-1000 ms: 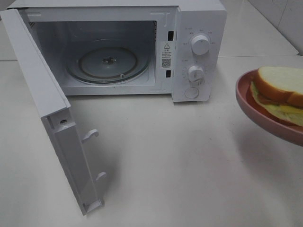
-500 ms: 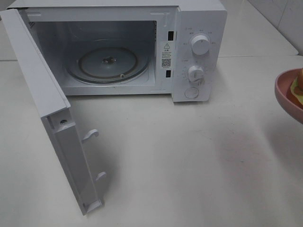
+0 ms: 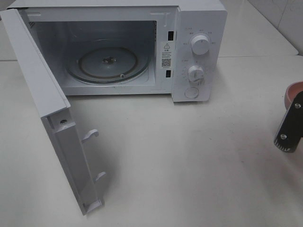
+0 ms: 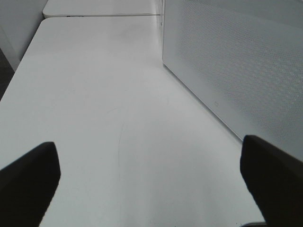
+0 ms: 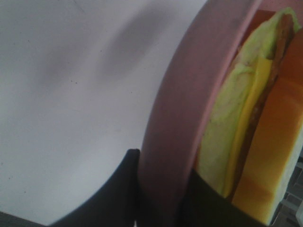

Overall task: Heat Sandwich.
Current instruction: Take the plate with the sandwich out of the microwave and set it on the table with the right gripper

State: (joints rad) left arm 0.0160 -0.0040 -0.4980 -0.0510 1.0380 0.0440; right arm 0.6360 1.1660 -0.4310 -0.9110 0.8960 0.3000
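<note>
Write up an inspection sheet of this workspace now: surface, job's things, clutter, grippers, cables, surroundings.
Surface: white table, bare in front of the microwave.
Job's things: sandwich on the pink plate, at the right edge; microwave door open, glass turntable bare.
Clutter: nothing seen.
Grippers: left gripper open, holding nothing; right gripper shut on the plate's rim.
Cables: nothing seen.
Surroundings: tiled wall at back right.

Glossy white microwave (image 3: 199,28), clear glass turntable (image 3: 108,64), matt pink plate (image 5: 189,109), smooth pale table (image 3: 189,161).
</note>
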